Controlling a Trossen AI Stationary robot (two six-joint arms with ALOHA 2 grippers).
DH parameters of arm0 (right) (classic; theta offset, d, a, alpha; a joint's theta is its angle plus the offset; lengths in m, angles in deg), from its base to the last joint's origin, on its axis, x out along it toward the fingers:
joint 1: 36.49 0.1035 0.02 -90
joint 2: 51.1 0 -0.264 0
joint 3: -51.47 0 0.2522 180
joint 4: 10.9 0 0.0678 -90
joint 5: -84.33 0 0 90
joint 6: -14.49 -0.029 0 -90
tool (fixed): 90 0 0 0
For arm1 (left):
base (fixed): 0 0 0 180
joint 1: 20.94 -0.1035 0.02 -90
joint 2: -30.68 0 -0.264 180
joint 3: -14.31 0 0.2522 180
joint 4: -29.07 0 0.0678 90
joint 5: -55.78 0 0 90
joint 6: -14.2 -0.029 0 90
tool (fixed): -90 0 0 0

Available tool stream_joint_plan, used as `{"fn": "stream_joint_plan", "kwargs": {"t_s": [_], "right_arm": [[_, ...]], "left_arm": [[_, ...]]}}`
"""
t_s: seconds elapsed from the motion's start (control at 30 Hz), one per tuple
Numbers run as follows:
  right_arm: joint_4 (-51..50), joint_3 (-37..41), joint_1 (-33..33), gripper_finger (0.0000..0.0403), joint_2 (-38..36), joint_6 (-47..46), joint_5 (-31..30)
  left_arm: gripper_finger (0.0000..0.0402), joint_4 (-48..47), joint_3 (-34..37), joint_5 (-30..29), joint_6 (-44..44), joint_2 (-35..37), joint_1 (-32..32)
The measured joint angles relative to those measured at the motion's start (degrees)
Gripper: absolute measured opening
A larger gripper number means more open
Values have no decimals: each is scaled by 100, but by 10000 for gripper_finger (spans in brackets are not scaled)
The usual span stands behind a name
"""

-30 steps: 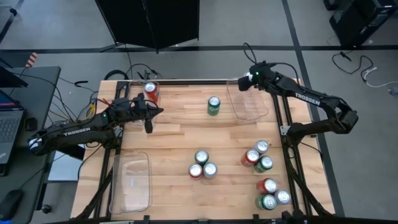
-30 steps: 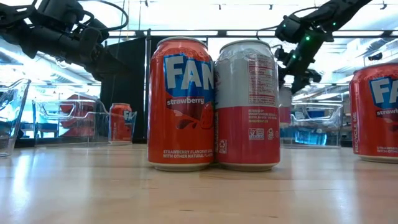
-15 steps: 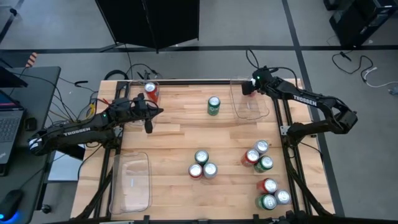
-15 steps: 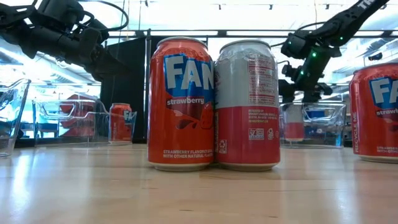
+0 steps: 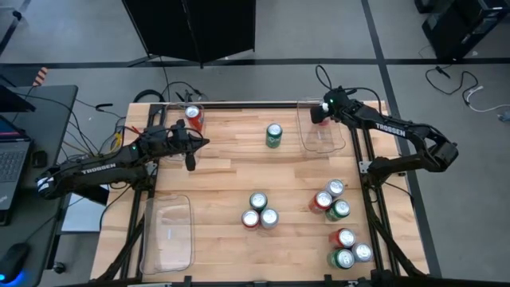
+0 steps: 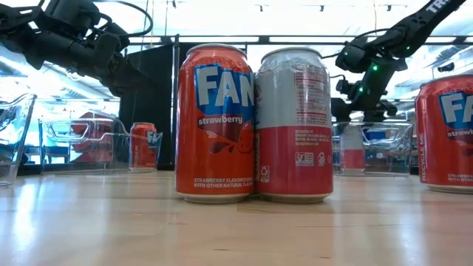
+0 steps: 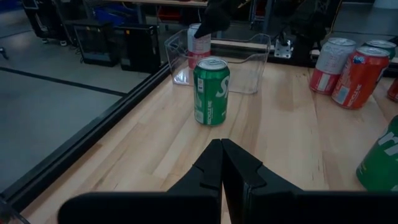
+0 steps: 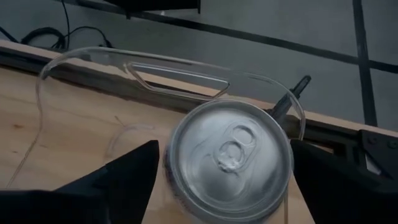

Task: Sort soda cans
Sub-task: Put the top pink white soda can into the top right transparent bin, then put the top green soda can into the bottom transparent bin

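My right gripper is over the clear bin at the table's far right, opening around a red-and-silver soda can that stands inside the bin's walls. My left gripper hovers shut near the far left, touching nothing. In front of it a green can stands upright on the table. A red can stands in the far-left bin. A group of three cans stands mid-table, and several more stand near the right edge. My right gripper comes from above, pointing down, with one finger on each side of the can's upper wall, just below the silver top. The can is upright, down inside the bin. Whether its base rests on the bin's floor, I cannot tell.
A third clear bin lies at the near left corner. Two cans stand close in front of the low camera. Bare wood lies between the green can and the mid-table group. Cables hang beyond the far edge.
My right gripper has moved a little toward the near edge and down, lowering the can from above the bin's rim to inside its walls. The can stayed upright.
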Motion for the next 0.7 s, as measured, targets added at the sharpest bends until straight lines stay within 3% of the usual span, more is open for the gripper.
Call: {"fn": "stream_joint_plan", "kwargs": {"t_s": [0.23,0.47,0.57,0.7], "right_arm": [[-176,-308,2,347,0,322,7],[-1127,-1300,211,348,-7,717,54],[-1136,-1607,498,348,-9,977,666],[-464,-1607,1069,348,-11,1222,2117]], "left_arm": [[8,-11,0,0,0,0,2],[8,-22,0,-1,0,0,1],[8,-24,0,-1,0,0,1],[8,-32,0,-2,0,0,1]]}}
